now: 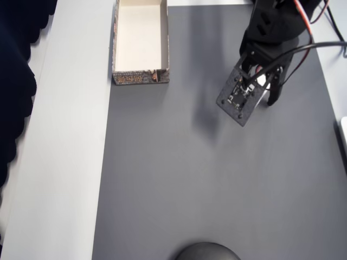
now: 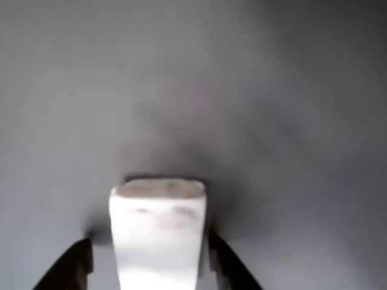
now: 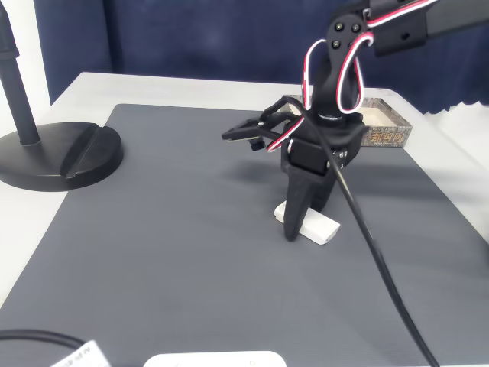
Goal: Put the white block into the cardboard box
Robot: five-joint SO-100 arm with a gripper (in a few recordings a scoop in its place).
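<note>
The block (image 3: 309, 226) lies on the grey mat (image 3: 191, 252), well apart from the box (image 1: 140, 40). The hand (image 3: 299, 222) straddles it, fingers released either side. Block appears rigid, light, smooth; grip across its narrow width.

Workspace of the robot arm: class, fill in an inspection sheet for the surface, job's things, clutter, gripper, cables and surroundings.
Surface: dark grey mat on a pale table.
Job's things: small white rectangular block lying on the mat; shallow cardboard box with cream inside at the mat's far edge, nothing in it.
Clutter: round black stand base with a pole, at the left of the fixed view.
Gripper: black two-finger gripper lowered over the block, fingers on either side; whether they touch is unclear.
Cables: red, white and black wires along the arm.
Surroundings: dark blue curtain behind the table.
</note>
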